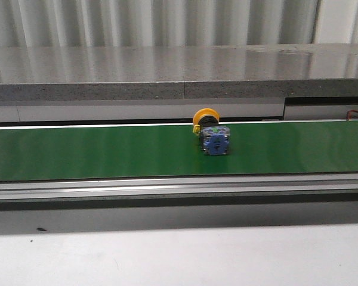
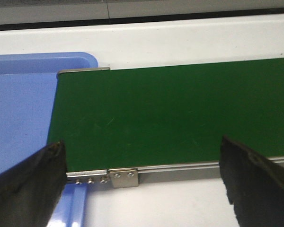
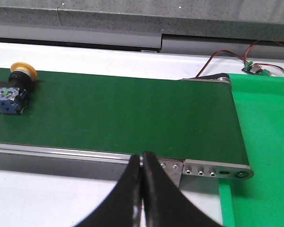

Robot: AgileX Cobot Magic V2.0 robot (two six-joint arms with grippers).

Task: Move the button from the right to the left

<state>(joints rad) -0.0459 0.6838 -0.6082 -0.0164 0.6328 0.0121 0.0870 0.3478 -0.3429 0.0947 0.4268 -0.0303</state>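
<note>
The button lies on its side on the green conveyor belt, yellow-orange cap toward the far side, blue-grey block toward me. It also shows in the right wrist view, far from that gripper. My right gripper is shut and empty, hanging over the belt's near rail. My left gripper is open wide and empty over the belt's left end; the button is out of its view. Neither gripper shows in the front view.
A blue tray sits at the belt's left end. A bright green tray sits at the belt's right end, with a small wired board behind it. A grey stone ledge runs behind the belt.
</note>
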